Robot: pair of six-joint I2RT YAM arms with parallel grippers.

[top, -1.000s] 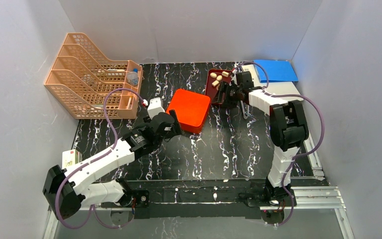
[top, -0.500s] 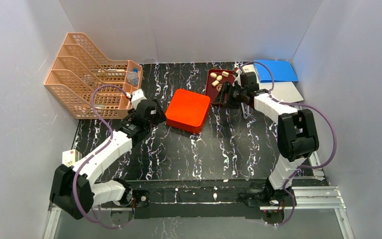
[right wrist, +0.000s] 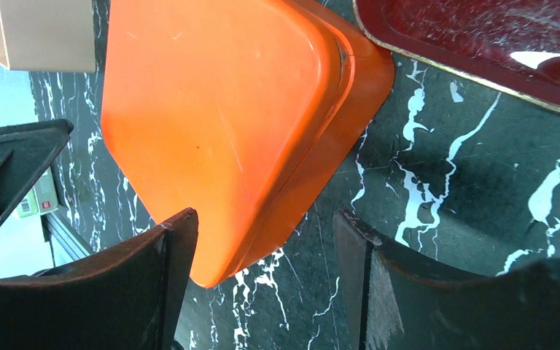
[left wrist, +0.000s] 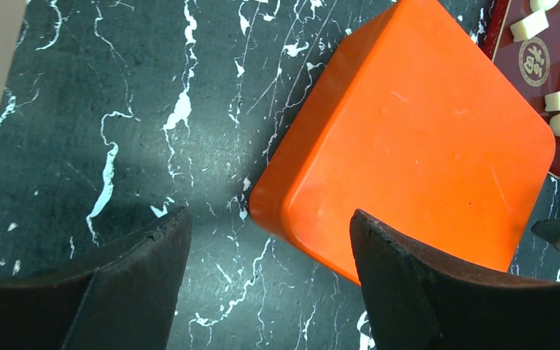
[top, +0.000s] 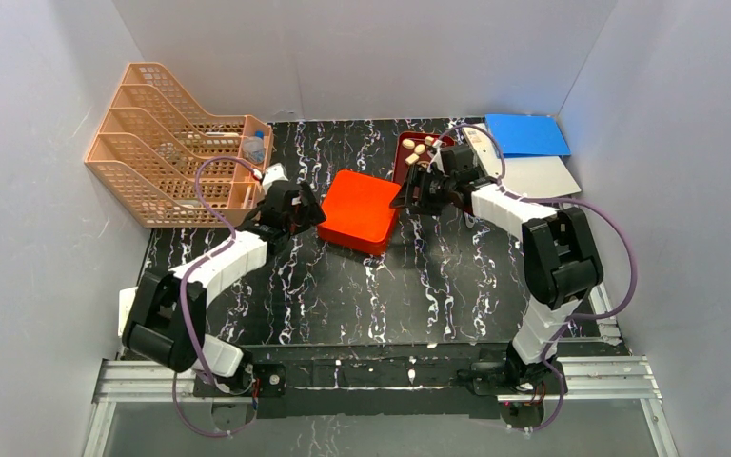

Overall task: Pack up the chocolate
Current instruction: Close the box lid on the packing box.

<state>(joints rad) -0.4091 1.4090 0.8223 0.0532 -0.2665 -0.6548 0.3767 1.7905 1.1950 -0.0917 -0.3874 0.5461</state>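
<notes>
Inspecting the chocolate (top: 420, 149): small pale pieces are lying loose in the dark red tray (top: 402, 162), just beyond the orange box (top: 360, 209). I am hovering the left gripper (left wrist: 270, 226) and the right gripper (right wrist: 262, 219) at opposite corners of that box, both with jaws standing wide and gripping nothing. I am judging the pieces light, rigid, smooth and easily marked, so pinching each one gently across its short sides looks safest.
</notes>
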